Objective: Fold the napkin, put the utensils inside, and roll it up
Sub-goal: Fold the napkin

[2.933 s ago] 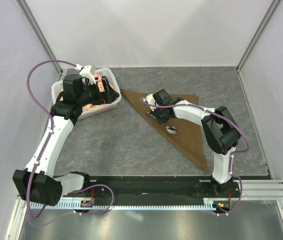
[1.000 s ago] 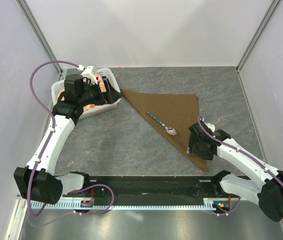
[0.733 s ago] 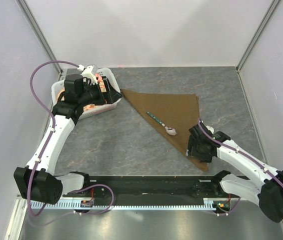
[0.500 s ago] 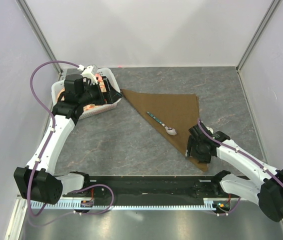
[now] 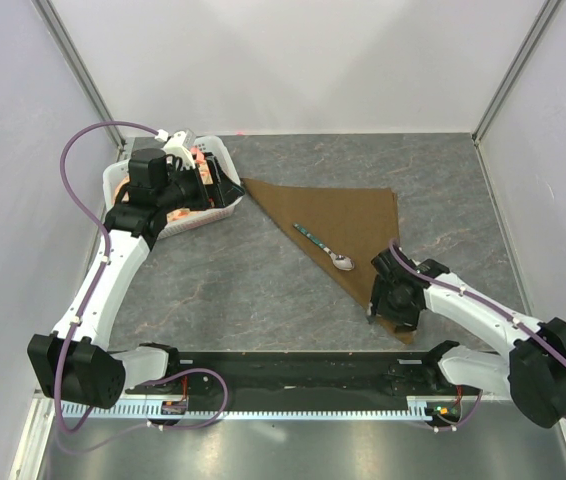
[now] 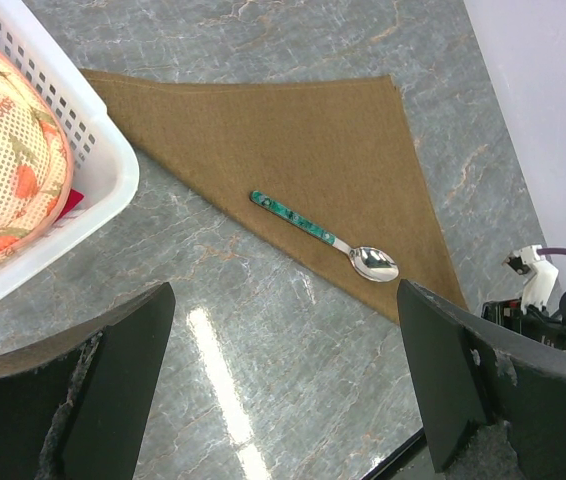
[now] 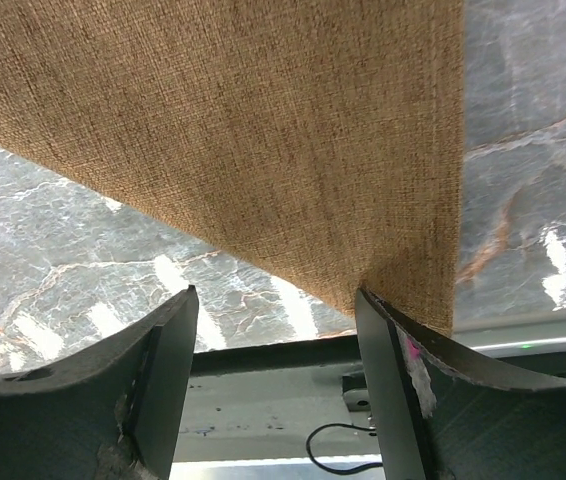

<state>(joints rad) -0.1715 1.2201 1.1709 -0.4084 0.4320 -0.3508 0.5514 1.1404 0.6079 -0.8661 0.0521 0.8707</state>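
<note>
The brown napkin (image 5: 353, 222) lies folded into a triangle on the table, one corner pointing at the near edge. The utensil, a spoon (image 5: 325, 249) with a teal handle and a silvery head, rests on the cloth near its long folded edge, also in the left wrist view (image 6: 323, 236). My right gripper (image 5: 390, 314) is down at the napkin's near corner (image 7: 403, 270), open, with its right finger (image 7: 388, 340) against the cloth there. Nothing sits between its fingers. My left gripper (image 5: 221, 186) hovers open and empty beside the basket, far from the spoon.
A white basket (image 5: 121, 182) at the far left holds an orange-patterned plate (image 6: 3, 150). The black base rail (image 5: 293, 372) runs just in front of the napkin's near corner. Cage walls stand on both sides.
My right gripper has left the spoon lying on the napkin and swung back to the cloth's near corner, edging slightly left over the last second. The left arm has not moved.
</note>
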